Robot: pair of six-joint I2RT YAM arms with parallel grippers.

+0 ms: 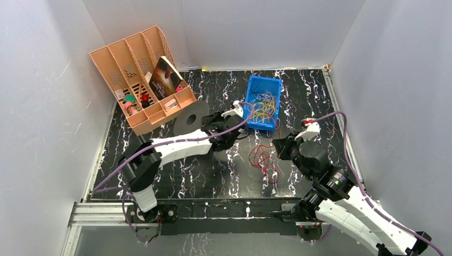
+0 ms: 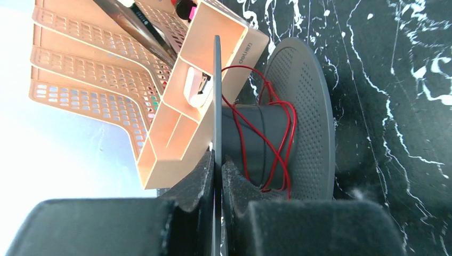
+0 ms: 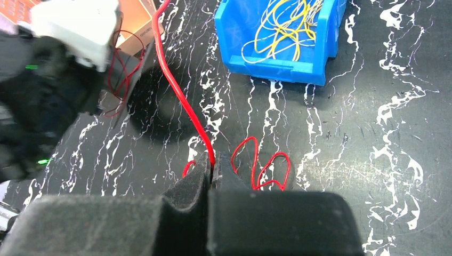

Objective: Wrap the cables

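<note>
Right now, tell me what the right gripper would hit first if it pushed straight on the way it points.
Probably the bare black tabletop ahead, short of the blue bin; depth is unclear. The right gripper has its jaws shut on the red cable.

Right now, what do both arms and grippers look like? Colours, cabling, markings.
Both alike: the left arm and right arm have white shell links and black joints, with a thick purple cord along each. The left gripper and right gripper have black, matte, wedge-shaped fingers; a white housing sits on each wrist. No readable markings.
</note>
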